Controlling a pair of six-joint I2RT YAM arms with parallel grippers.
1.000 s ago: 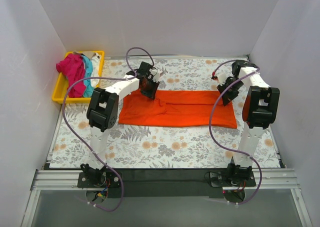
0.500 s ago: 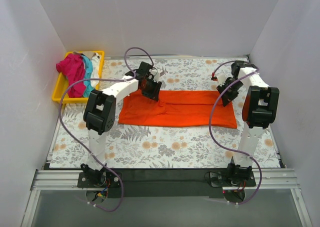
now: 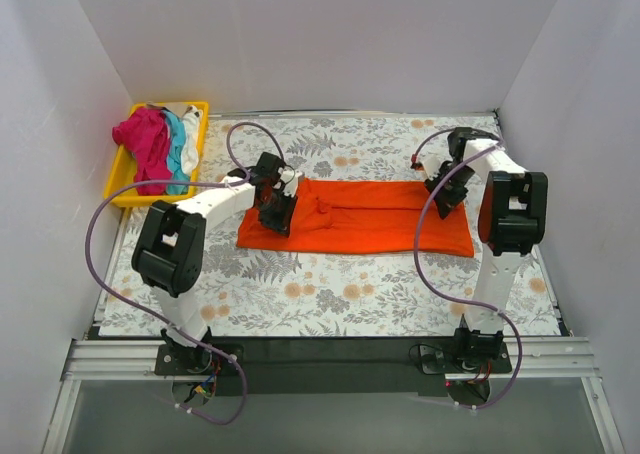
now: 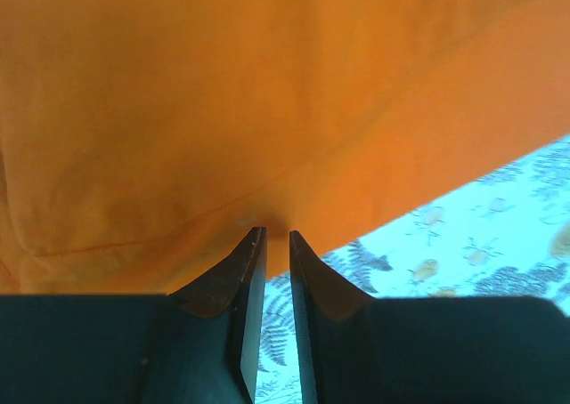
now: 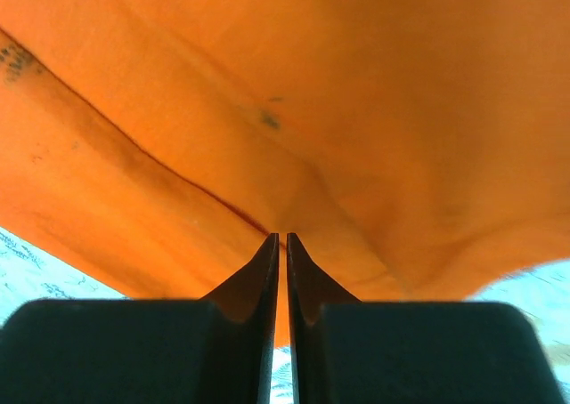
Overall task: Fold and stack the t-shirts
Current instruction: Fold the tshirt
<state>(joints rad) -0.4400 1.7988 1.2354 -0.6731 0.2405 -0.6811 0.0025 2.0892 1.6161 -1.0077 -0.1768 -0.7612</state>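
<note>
T-shirt (image 3: 370, 219) in vivid orange lies folded into a long band across the middle of the flowered bench (image 3: 330, 294). The left gripper (image 3: 275, 206) is empty just over the cloth's left end and the right gripper (image 3: 445, 189) empty just over its right part, and both wrist views show the jaws nearly shut with orange cloth beneath the tips. Well apart, at the far left corner, a yellow tray (image 3: 118, 196) holds a heap of magenta shirt (image 3: 145, 144), teal shirt (image 3: 177, 146) and white shirt (image 3: 191, 139)
</note>
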